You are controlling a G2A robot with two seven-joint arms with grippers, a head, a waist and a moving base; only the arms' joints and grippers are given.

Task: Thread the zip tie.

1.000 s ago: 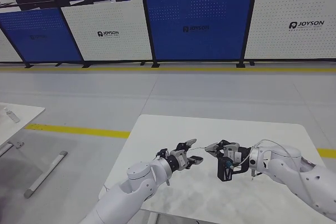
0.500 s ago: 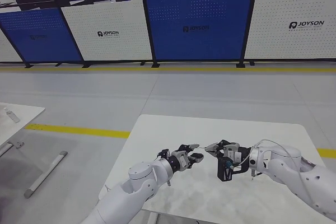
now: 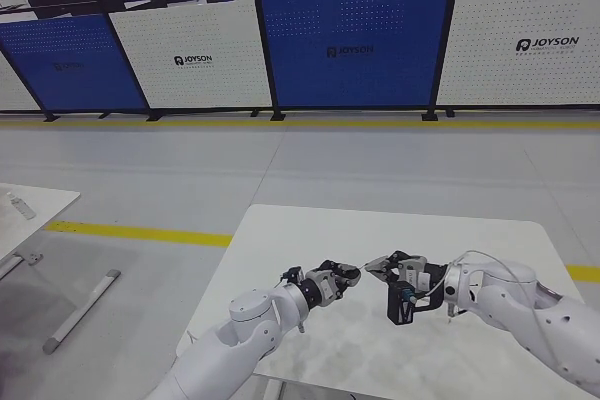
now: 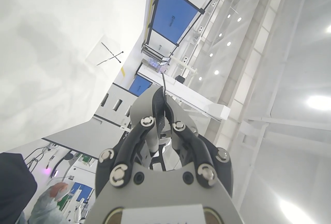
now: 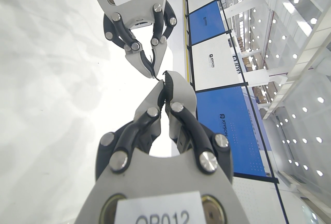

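**Approach of tip to head.** The left fingers and right fingers face each other in the air above the middle of the tabletop. Each pair is pressed narrow, and the zip tie is held up between them. Over the last second the left fingers have closed on the strap, with the left arm and wrist almost still. The gap between the two pairs in the top view has shrunk to a sliver, while the right arm has barely shifted. In the right wrist view the left fingers pinch a thin black strap. Its free tip juts just past their ends and stands almost touching the right fingers. A small dark nub sits at the ends of the right fingers and is judged to be the tie's head. The left wrist view shows the strap running out between the clamped left fingers. Whether the tip has entered the head cannot be told. For the task, alignment is judged nearly complete and insertion not yet made. What remains calls for a short, straight push, since a slight angle error would carry the tip past the slot. Spare ties lie crossed on the tabletop, well apart from the fingers.
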